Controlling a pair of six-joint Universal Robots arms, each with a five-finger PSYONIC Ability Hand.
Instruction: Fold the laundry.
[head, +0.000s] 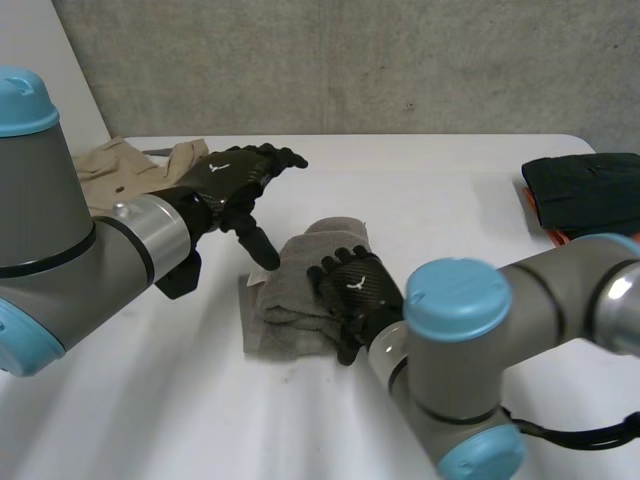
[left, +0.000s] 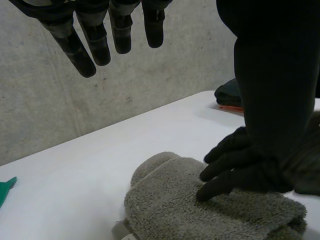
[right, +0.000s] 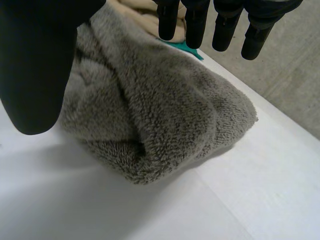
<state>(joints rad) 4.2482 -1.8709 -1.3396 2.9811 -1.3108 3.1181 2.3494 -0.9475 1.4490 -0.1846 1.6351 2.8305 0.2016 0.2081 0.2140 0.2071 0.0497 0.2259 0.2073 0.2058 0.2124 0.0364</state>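
- Head view: pins folded towel at table centre under flat right hand, probably to hold the fold; hovers left hand at towel's 10 o'clock.
- Left wrist view: spreads left fingers straight, apart, gripping nothing.
- Right wrist view: lays right fingers straight, unclenched, over towel.

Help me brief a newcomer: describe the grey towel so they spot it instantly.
On the white table, look in the middle, between the tan garment and the dark folded clothes. The grey towel lies there under the right hand, the only fluffy, thick-piled piece.
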